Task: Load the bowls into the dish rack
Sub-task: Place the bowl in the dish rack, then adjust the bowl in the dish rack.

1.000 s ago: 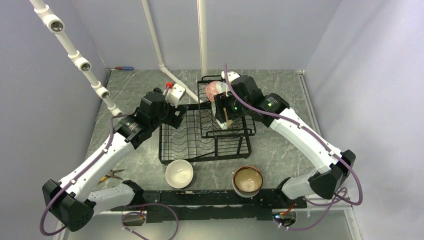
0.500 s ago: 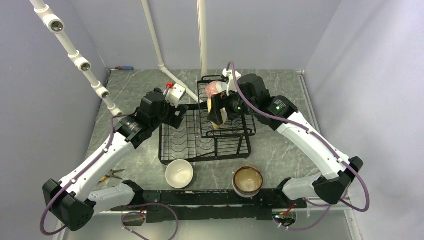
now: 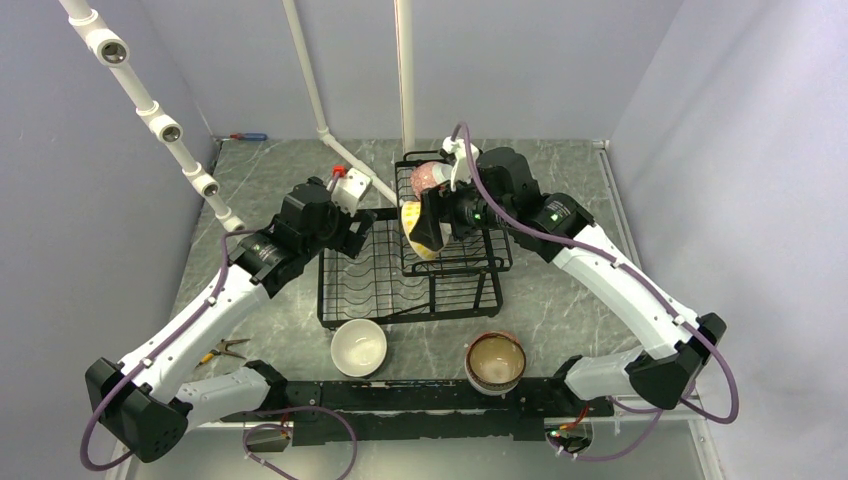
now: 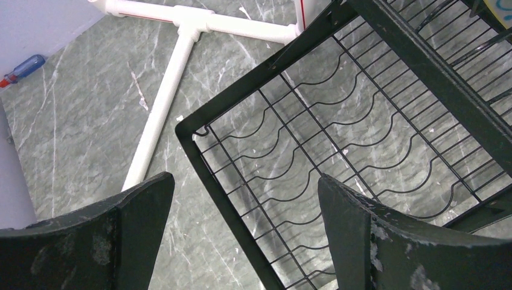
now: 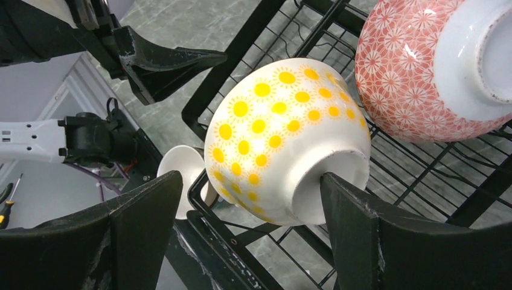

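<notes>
nearest the arm bases, two bowls wait on the bench: a plain white bowl upright on the left, and a brown-rimmed bowl upright on the right, well apart from each other. both sit just in front of the dish rack.

further in, the left gripper hovers above the left corner of the rack's lower tray, jaws spread wide and grasping nothing.

beyond that, the right gripper is at the raised basket with its jaws spread. a yellow-dotted bowl lies tipped on its side between them at the basket's left front corner, foot ring toward the wrist camera. one finger stands clear of the bowl and the other is right at its foot, so the bowl looks released rather than clamped.

just behind it, a pink-patterned bowl lies on its side in the same basket.

farthest back, a white pipe frame lies on the bench, and a blue screwdriver rests by the wall.
</notes>
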`<action>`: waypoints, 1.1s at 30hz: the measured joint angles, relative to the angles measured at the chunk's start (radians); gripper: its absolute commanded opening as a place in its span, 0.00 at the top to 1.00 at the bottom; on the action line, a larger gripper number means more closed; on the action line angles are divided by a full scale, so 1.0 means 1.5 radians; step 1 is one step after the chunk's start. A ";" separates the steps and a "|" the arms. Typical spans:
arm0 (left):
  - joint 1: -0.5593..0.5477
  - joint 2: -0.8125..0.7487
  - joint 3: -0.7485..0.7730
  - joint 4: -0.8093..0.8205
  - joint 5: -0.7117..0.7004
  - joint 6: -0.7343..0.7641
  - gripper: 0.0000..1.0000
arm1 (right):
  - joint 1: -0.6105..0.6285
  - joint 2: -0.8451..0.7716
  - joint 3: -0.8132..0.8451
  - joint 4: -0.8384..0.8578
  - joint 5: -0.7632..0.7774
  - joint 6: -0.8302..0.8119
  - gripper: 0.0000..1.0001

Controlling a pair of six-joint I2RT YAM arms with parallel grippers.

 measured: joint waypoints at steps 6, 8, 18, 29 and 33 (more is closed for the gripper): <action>0.000 0.000 0.000 0.000 0.000 0.000 0.06 | 0.000 -0.012 -0.017 0.026 -0.012 0.000 0.02; 0.000 0.000 0.000 0.000 -0.001 -0.001 0.06 | 0.001 -0.017 -0.020 0.035 -0.015 0.000 0.01; 0.000 -0.005 0.000 0.001 -0.006 -0.005 0.06 | -0.008 -0.043 -0.036 0.079 -0.024 0.000 0.00; 0.000 -0.009 0.010 -0.003 0.004 -0.042 0.06 | -0.162 -0.049 -0.064 0.160 -0.116 0.040 0.03; 0.002 0.017 0.067 -0.015 0.018 -0.094 0.11 | -0.205 -0.022 -0.063 0.187 -0.134 0.050 0.05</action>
